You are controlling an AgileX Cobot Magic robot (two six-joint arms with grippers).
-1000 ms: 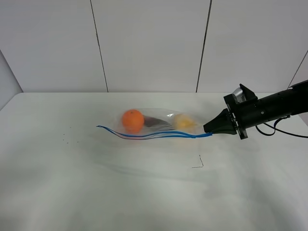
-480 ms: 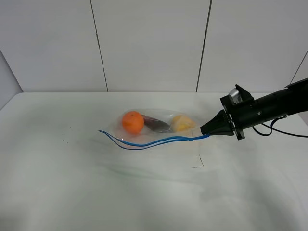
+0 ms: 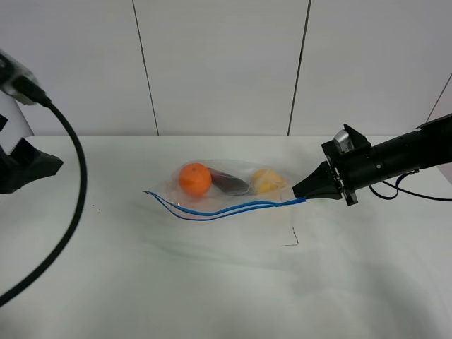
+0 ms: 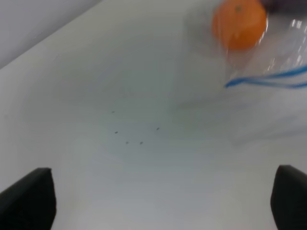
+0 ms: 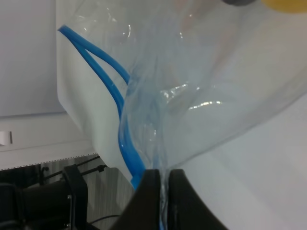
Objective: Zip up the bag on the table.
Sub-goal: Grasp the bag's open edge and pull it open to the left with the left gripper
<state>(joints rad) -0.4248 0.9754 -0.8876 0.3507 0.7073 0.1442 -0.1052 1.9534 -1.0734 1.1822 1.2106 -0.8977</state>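
The clear bag lies on the white table with an orange, a purple eggplant and a yellow pear inside. Its blue zipper strip sags in two separated lines, so the mouth is open. My right gripper is shut on the bag's right end, as the right wrist view shows. My left gripper hangs open over the table's far left, well away from the bag. In the left wrist view the orange and the zipper end lie ahead.
A small dark bent mark lies on the table in front of the bag. Tiny dark specks sit at the left. The left arm's black cable hangs over the table's left side. A white panelled wall stands behind.
The left arm has come into view at the far left. The right gripper shifted slightly left with the bag end, and the zipper strip slackened and parted.
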